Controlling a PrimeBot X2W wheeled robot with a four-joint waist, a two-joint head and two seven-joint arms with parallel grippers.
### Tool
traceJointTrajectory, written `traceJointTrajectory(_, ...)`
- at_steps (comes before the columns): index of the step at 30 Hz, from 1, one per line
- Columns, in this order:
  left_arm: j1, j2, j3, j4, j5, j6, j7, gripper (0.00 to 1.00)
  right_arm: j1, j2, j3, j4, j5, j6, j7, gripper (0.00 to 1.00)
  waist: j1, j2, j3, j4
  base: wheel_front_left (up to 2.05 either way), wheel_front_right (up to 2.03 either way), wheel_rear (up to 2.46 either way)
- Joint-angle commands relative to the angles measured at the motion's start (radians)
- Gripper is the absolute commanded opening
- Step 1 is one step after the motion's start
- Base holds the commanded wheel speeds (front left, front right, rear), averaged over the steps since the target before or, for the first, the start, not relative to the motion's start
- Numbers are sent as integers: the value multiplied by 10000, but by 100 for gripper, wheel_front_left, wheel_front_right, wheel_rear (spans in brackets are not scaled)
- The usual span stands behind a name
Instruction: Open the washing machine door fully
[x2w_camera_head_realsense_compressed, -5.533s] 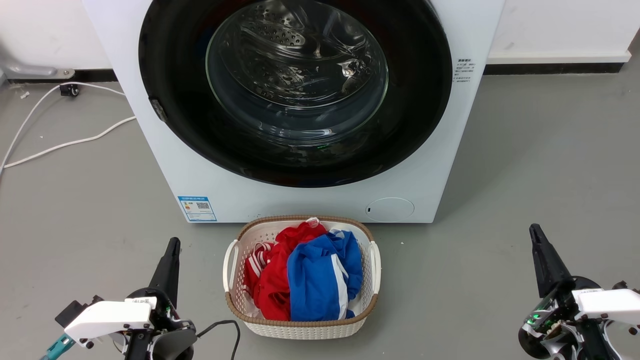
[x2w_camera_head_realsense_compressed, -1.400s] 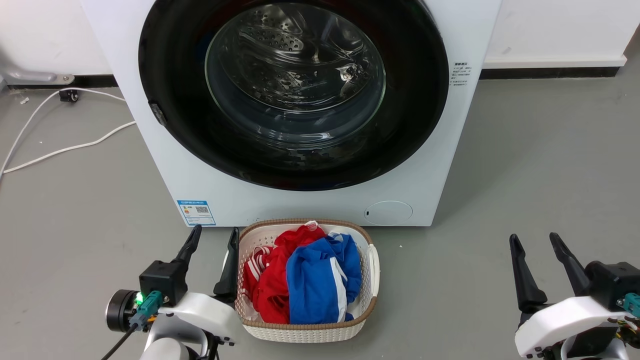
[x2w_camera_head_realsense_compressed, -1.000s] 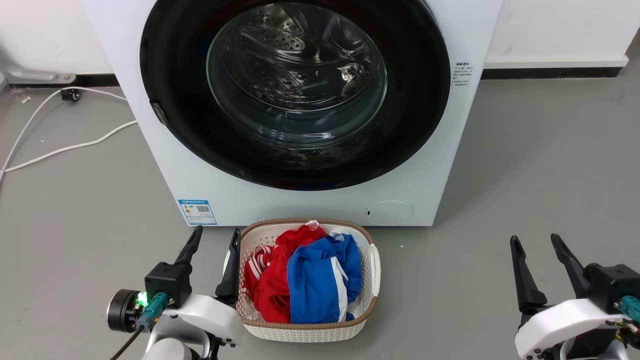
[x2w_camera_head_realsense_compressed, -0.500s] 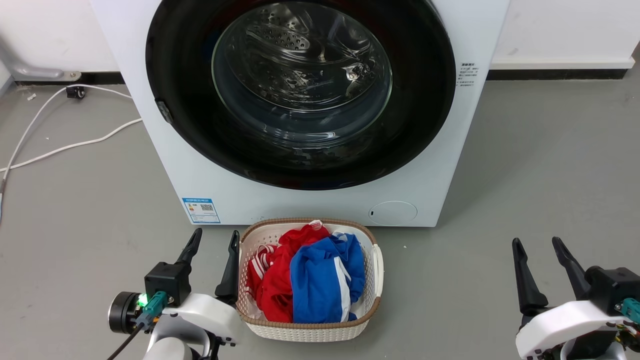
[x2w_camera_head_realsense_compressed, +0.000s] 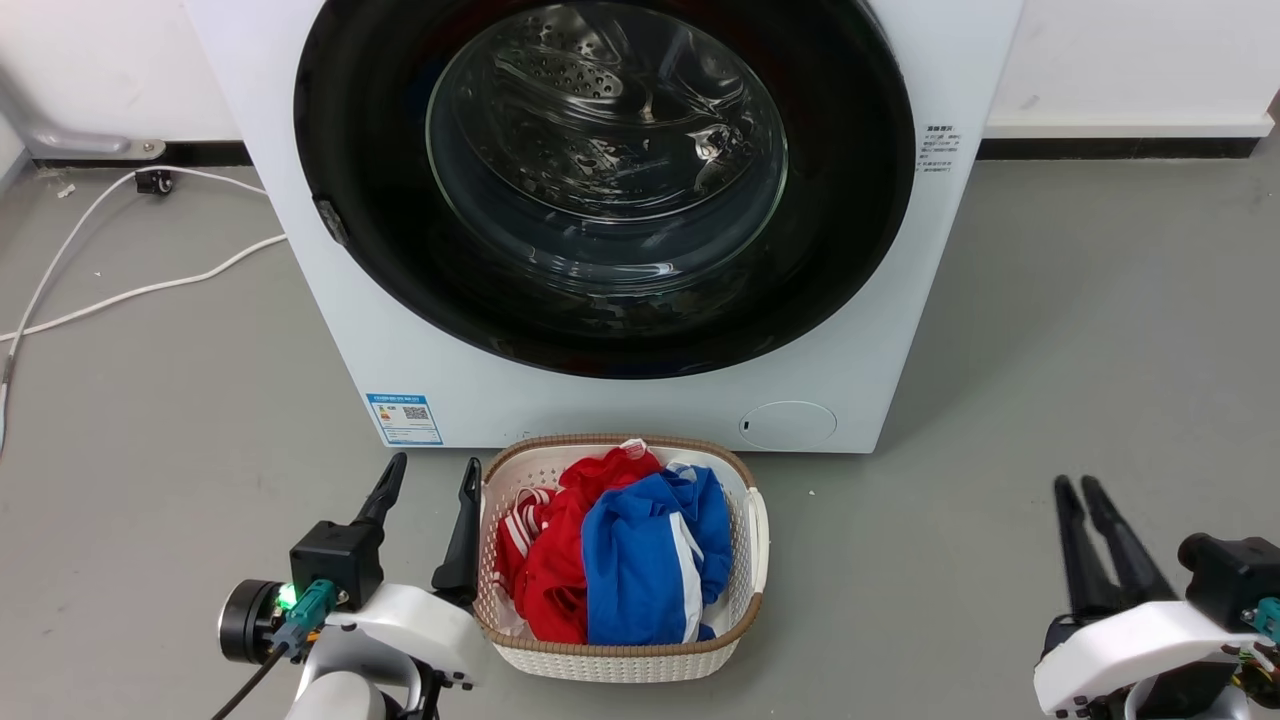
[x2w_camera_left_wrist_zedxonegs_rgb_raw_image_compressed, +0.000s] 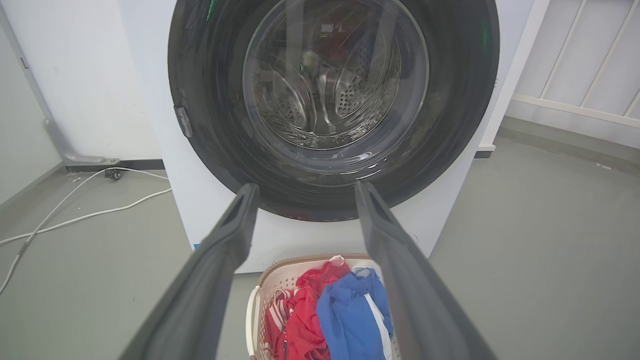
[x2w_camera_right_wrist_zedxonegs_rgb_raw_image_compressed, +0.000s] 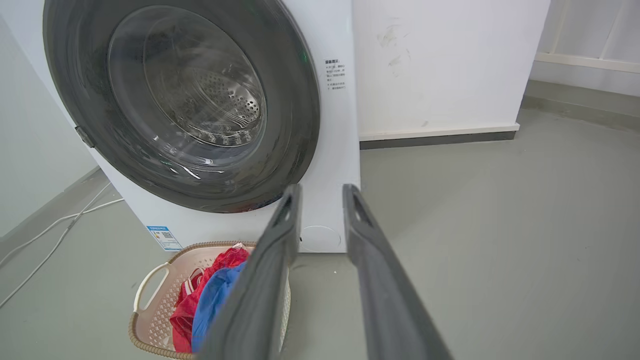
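railing (x2w_camera_left_wrist_zedxonegs_rgb_raw_image_compressed: 580, 100) right of washing machine door (x2w_camera_left_wrist_zedxonegs_rgb_raw_image_compressed: 333, 102)

A washing machine (x2w_camera_head_realsense_compressed: 640, 400) stands on the floor (x2w_camera_head_realsense_compressed: 1050, 330), backed against a wall (x2w_camera_head_realsense_compressed: 1120, 60), with the washing machine door (x2w_camera_head_realsense_compressed: 380, 250) on its front. A basket (x2w_camera_head_realsense_compressed: 620, 655) holding clothes (x2w_camera_head_realsense_compressed: 620, 560) sits just before it. A cable (x2w_camera_head_realsense_compressed: 140, 290) lies to the machine's left. The left gripper (x2w_camera_head_realsense_compressed: 435, 462) is beside the basket's left rim; the right gripper (x2w_camera_head_realsense_compressed: 1075, 482) is well apart, to the right.

laundry basket (x2w_camera_head_realsense_compressed: 620, 664) low before washing machine door (x2w_camera_head_realsense_compressed: 605, 190), open floor (x2w_camera_head_realsense_compressed: 1050, 330) either side
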Motion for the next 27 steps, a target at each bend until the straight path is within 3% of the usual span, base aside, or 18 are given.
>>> traceJointTrajectory(1,-100,15,-13,-27,-4,8,-27,100,-110,24,-24,35,123,1,-10,0,0,0,-3,-1,0,0,0)
traceJointTrajectory(4,-105,20,-24,-35,-4,30,-27,100,-146,22,-135,125,1008,-1,65,0,0,0,-8,-8,0,0,0)
traceJointTrajectory(7,-115,26,-31,-35,-10,31,-25,100,-195,22,-187,405,3760,1,326,0,0,0,-25,-8,0,0,0)
traceJointTrajectory(8,-114,22,-31,-47,-20,39,-25,100,-297,22,-143,464,5804,2,495,0,0,0,-37,-13,0,0,0)
traceJointTrajectory(16,-127,17,-135,-218,4,-44,-25,100,-740,15,-529,684,12687,2,779,0,0,0,-3,-42,0,0,0)
traceJointTrajectory(20,-232,99,-119,-324,9,-80,-25,100,-1326,15,-922,1168,14641,2,1077,0,0,0,276,-103,0,0,0)
traceJointTrajectory(27,-641,252,-125,-606,86,-116,-25,100,-3194,-1056,-1080,2838,15840,2,1659,0,0,0,1030,-43,0,0,0)
